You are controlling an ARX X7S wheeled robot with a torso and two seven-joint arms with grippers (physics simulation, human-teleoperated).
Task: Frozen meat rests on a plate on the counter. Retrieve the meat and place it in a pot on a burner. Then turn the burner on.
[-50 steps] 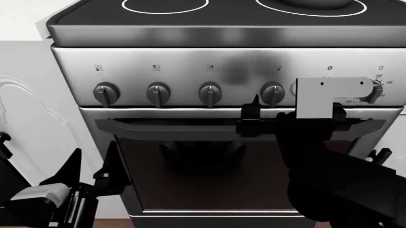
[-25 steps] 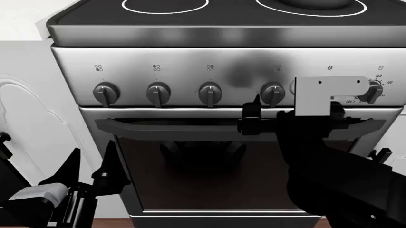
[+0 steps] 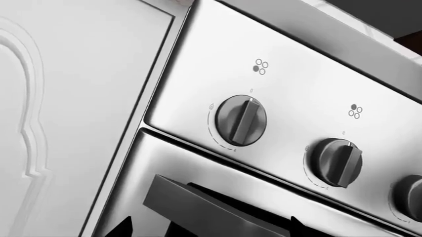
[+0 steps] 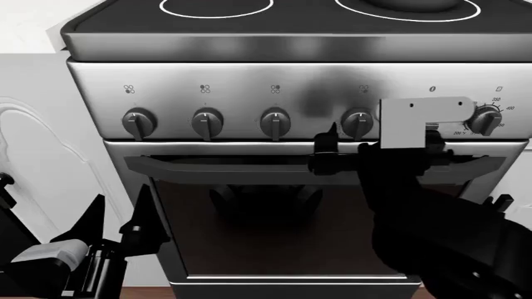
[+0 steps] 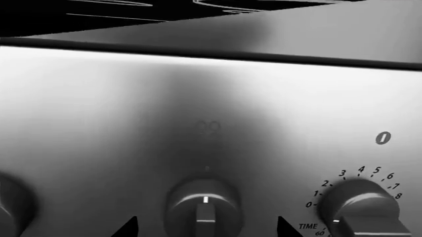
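As your right tool has edged left to the fourth knob, prongs spread and empty, the pot sits on its burner, ready for lighting.

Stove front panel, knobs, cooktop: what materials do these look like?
Front panel: looks like brushed stainless steel, with soft streaky highlights and blurred reflections.
Knobs: dark grey, semi-matte, plastic or coated metal; can't tell which.
Cooktop: glossy black, probably glass, with thin white burner rings printed on it.
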